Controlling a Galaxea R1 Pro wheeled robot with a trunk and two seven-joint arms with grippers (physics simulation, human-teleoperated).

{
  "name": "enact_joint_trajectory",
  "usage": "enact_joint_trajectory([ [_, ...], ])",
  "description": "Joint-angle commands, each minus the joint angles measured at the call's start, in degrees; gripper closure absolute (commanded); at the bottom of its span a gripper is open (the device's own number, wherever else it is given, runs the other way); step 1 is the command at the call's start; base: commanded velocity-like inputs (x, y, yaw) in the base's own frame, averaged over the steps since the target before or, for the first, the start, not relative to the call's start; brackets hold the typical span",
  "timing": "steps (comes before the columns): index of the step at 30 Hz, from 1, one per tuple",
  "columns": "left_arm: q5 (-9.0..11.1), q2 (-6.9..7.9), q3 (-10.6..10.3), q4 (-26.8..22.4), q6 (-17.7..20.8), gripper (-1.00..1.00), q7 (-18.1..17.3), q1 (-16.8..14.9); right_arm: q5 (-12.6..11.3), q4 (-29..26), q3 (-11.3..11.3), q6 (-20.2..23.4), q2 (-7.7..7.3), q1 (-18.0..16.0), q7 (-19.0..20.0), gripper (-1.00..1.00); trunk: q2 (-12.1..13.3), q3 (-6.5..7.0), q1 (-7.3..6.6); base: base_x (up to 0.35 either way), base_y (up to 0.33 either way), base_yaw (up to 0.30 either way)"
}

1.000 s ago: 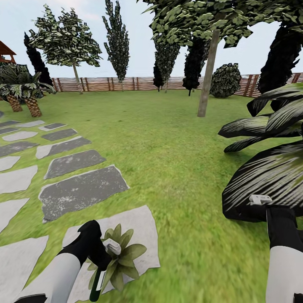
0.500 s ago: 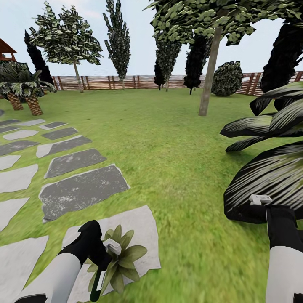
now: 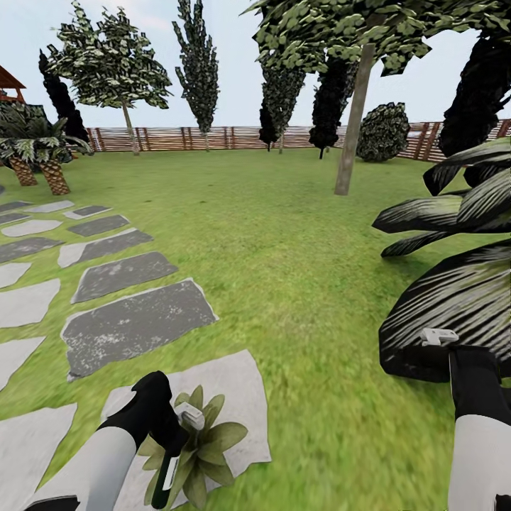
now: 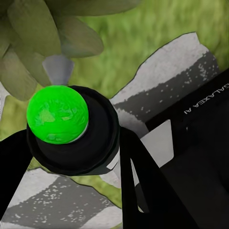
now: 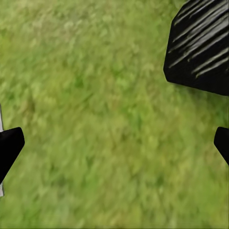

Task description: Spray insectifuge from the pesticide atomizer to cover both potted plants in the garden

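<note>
A: Left gripper has its jaws clamped round the pesticide atomizer; the green cap and grey nozzle show in the left wrist view, nozzle aimed at the leaves.

B: Which plant?

A: One potted plant, a low pale-green rosette sitting on the light paving slab at the near end of the stone path. The atomizer is right over that plant, touching or just above the leaves; can't tell which.

B: Right side?

A: Right gripper hangs over bare grass, away from the plant toward the dark palm fronds. Jaws spread wide, nothing between them.

B: Second plant?

A: No second rosette here that I can pick out. Lawn, fence far beyond the plant, trees behind.

B: Risks?

A: Nozzle sits very close and off toward one side of the rosette, so I'd guess spray lands on a patch and the far leaves stay dry. Full cover fails then. Also the bottle could drag through the leaves if the arm dips. And grip is near the cap, so a tilt in the jaws might throw the aim onto the slab.
</note>
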Motion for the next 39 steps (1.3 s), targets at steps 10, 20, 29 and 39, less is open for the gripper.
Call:
enact_joint_trajectory([
  [10,-0.6,-0.09,0.4,0.0,0.4,1.0,-0.5,0.0,0.6,-0.1,-0.1,0.0,0.02,-0.1,0.6,-1.0,0.0,-0.48,0.0,0.007,0.0,-0.087],
  [20,-0.6,-0.09,0.4,0.0,0.3,1.0,-0.5,0.0,0.6,-0.1,-0.1,0.0,0.02,-0.1,0.5,-1.0,0.0,-0.66,0.0,0.0,0.0,-0.021],
  [29,-0.7,-0.09,0.5,0.0,0.3,1.0,-0.5,0.0,0.6,-0.1,-0.1,0.0,0.02,-0.1,0.5,-1.0,0.0,-0.97,0.0,0.0,0.0,-0.016],
  [39,-0.7,-0.09,0.4,0.1,0.3,1.0,-0.5,0.0,0.6,-0.1,-0.1,0.0,0.02,-0.1,0.6,-1.0,0.0,-1.32,0.0,0.0,0.0,0.0],
])
